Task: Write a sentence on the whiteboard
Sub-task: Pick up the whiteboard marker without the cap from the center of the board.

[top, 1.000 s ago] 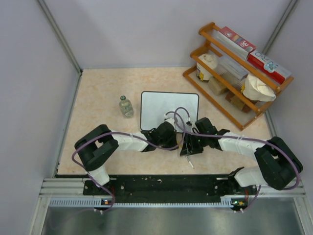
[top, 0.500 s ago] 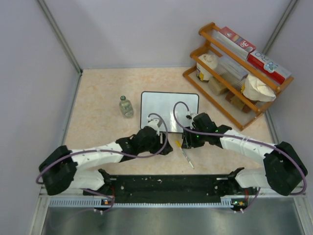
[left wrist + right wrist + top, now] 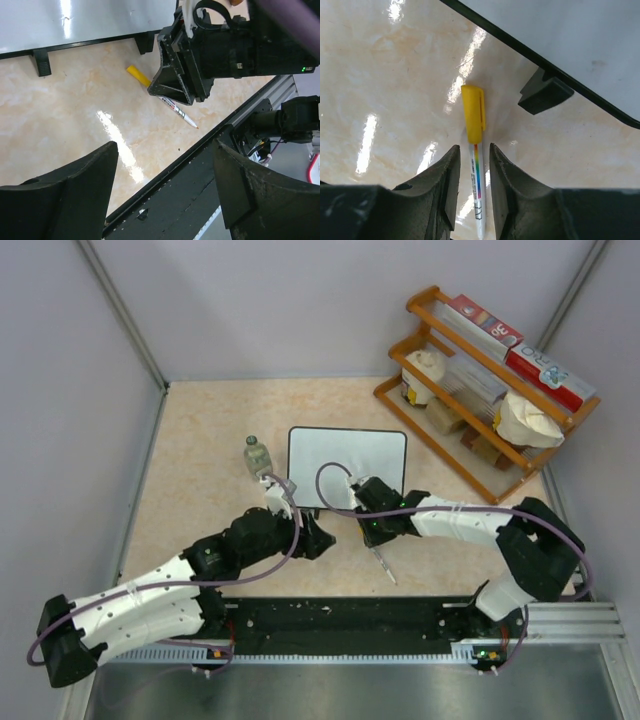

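**Whiteboard** (image 3: 347, 465): black-framed, standing on small feet at the middle of the surface (image 3: 200, 440). The face is blank and no sentence is visible.

**Marker** (image 3: 476, 170): yellow cap still on, lying flat just in front of the board's near edge, beside one foot (image 3: 545, 92).

**Right tool** (image 3: 473, 146): lowered over the marker, fingers narrowly set on either side of the barrel below the cap. Whether they pinch it yet cannot be told.

**Left tool** (image 3: 165, 150): spread wide and empty, near the board's near-left corner.

**Risks:**
- The round barrel could roll or squirt free if the fingers close off-centre.
- The fingertips could scrape the surface.
- A careless lift could knock the light board.
- A capped tip would leave no line.
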`<state>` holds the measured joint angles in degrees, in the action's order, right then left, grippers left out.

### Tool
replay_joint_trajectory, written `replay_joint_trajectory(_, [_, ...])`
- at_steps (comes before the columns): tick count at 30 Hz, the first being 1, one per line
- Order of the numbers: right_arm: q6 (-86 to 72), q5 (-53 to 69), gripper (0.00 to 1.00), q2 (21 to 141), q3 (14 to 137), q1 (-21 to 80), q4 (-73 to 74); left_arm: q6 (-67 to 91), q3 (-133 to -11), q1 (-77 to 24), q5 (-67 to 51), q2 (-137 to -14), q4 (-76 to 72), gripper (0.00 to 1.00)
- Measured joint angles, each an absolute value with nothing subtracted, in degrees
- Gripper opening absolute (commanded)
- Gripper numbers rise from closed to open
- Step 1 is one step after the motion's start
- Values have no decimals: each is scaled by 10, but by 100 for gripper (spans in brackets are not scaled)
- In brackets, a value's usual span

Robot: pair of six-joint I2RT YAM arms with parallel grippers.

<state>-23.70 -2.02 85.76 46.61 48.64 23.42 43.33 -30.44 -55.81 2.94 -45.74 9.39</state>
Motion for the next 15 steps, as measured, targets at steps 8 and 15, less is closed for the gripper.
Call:
replay_joint_trajectory(8, [-235, -80, 3, 920, 512, 514, 262, 434, -279, -558, 56, -416, 131, 79])
replay_joint_trajectory(15, [-236, -84, 0, 922, 514, 514, 267, 434, -276, -558, 73, -416, 160, 78])
